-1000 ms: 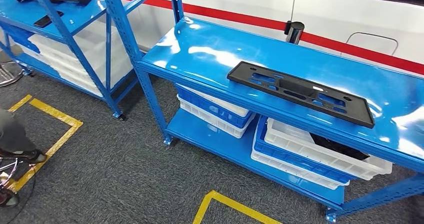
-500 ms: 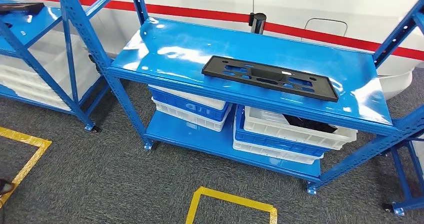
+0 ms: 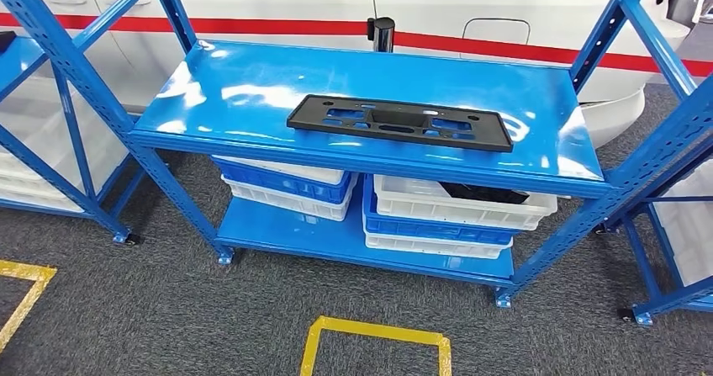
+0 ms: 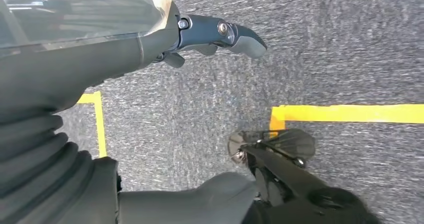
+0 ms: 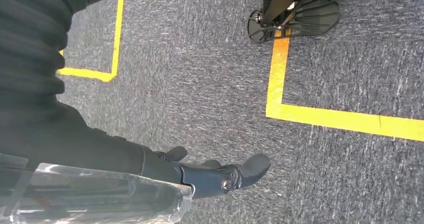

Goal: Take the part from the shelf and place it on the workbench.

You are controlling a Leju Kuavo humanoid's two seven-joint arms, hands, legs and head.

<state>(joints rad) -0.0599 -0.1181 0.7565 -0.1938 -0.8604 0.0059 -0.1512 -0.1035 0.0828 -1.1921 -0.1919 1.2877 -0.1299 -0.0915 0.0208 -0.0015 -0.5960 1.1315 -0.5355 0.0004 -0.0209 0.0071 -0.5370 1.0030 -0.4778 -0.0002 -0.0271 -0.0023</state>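
A: Part (image 3: 399, 122) lies flat on the top board of the blue shelf (image 3: 219, 90), in the upper middle of the head view, long side across the frame, nothing touching it.

B: So which step is this?

A: I'd say the approach: the robot faces the shelf and no arm is raised. The next move likely calls for lifting both arms and reaching for the part, perhaps one hand toward each end, since it is long and thin.

B: And the hands?

A: The left hand (image 4: 210, 36) hangs over the grey carpet (image 4: 340, 48), fingers loosely extended, holding nothing. The right hand (image 5: 215, 174) does likewise: fingers apart, empty, touching nothing.
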